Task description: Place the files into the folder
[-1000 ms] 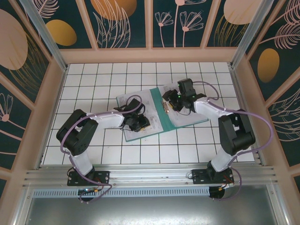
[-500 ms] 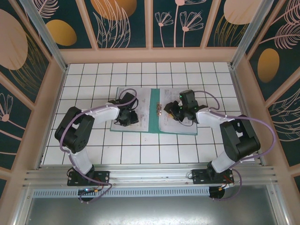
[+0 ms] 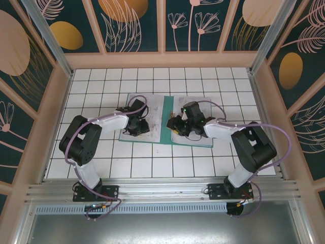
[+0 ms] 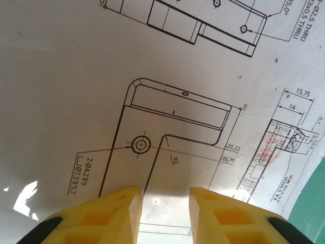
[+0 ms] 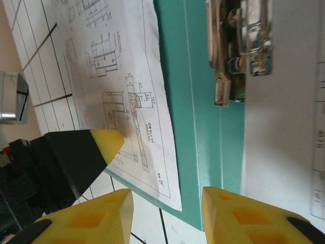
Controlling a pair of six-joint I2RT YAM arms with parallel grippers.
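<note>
**Open folder squared to the grid; right claw at the spine**

The tabletop carries the folder at mid-field, lying open. Skewed a second ago, it is now square to the grid, with its long axis left–right and its spine running away from the arm bases. White files lie on both covers, their long edges parallel to the spine. The right claw, jaws apart and empty, has moved off the right page to near the clip. The left claw, jaws apart, rests its tips on the left sheet. Clipping probably remains to be done.
</note>
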